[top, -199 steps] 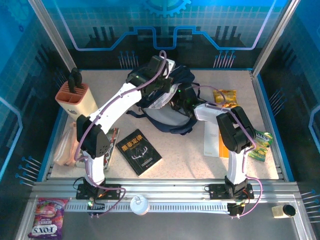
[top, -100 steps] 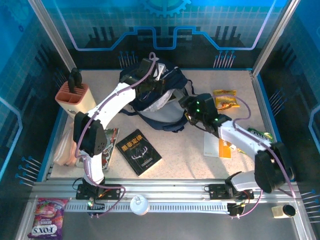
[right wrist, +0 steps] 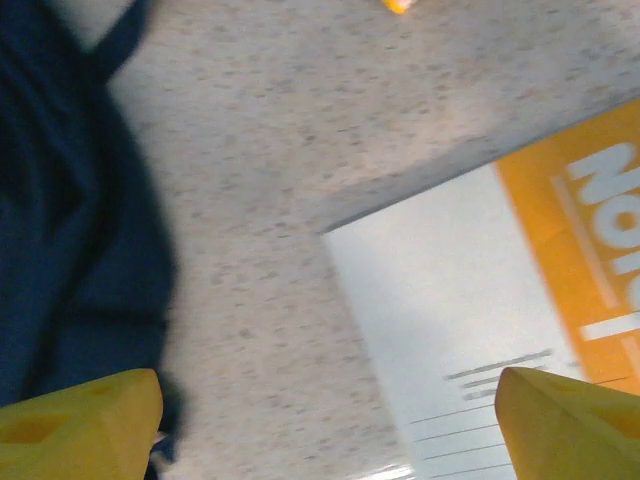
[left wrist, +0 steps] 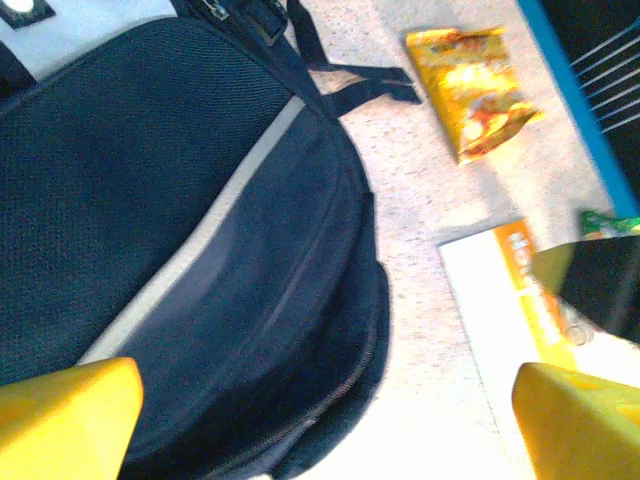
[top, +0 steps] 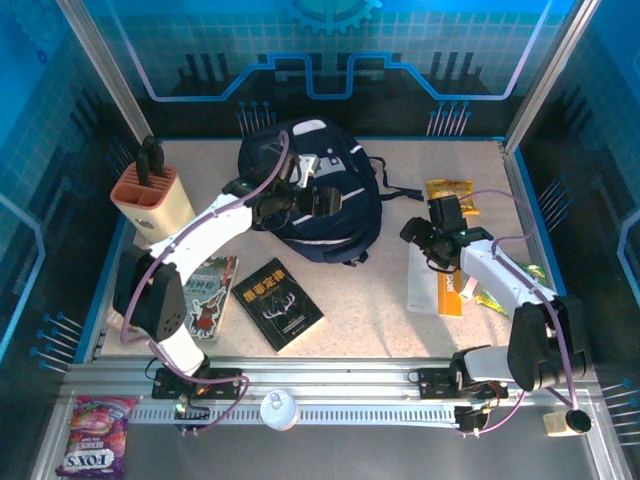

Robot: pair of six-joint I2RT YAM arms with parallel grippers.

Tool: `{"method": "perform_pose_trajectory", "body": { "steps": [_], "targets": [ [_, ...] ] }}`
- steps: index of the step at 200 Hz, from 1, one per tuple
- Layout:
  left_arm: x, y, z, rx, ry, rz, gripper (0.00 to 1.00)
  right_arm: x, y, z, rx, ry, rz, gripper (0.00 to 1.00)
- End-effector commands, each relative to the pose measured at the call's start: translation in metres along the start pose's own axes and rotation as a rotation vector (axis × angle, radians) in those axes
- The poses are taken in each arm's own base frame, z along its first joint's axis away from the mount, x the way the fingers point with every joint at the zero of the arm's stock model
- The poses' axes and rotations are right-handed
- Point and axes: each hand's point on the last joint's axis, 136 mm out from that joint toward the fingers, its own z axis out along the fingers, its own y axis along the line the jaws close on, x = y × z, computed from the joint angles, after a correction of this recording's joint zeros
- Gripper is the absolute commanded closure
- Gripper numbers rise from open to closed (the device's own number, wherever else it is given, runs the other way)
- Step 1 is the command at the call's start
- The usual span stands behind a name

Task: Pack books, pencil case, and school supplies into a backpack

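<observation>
Navy fabric backpack (top: 325, 210) lies flat on the table (top: 370, 310), far side. Zip looks closed from here, and nothing props a mouth open. Left gripper (left wrist: 322, 420) hangs over it, jaws spread wide, empty. Right gripper (right wrist: 325, 420) is also wide and empty, low between the backpack edge and the orange-and-white pack (right wrist: 470, 320). Risks: the pack is thin and flush on the table, so fingers may skid or shove it instead of pinching, and the loose straps (left wrist: 360, 85) could snag. Black book (top: 278, 303) and cartoon-covered book (top: 207, 295) sit unpacked by the left arm. With no opening held, anything dropped would likely slide off.
</observation>
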Motion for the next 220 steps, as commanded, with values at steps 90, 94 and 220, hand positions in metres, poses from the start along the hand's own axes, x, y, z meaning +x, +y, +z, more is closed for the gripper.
{"method": "perform_pose_trajectory", "body": {
  "steps": [90,94,220],
  "targets": [
    [0.017,-0.045,0.006,0.195,0.018,-0.21,0.01,0.007,-0.075,0.023,0.151,0.173,0.009,0.12],
    [0.02,-0.049,0.008,0.205,0.026,-0.213,0.01,0.009,-0.077,0.024,0.156,0.179,0.012,0.12],
    [0.11,-0.113,0.099,0.222,0.325,-0.252,0.09,0.067,-0.073,0.043,0.125,0.297,0.213,0.23]
  ]
}}
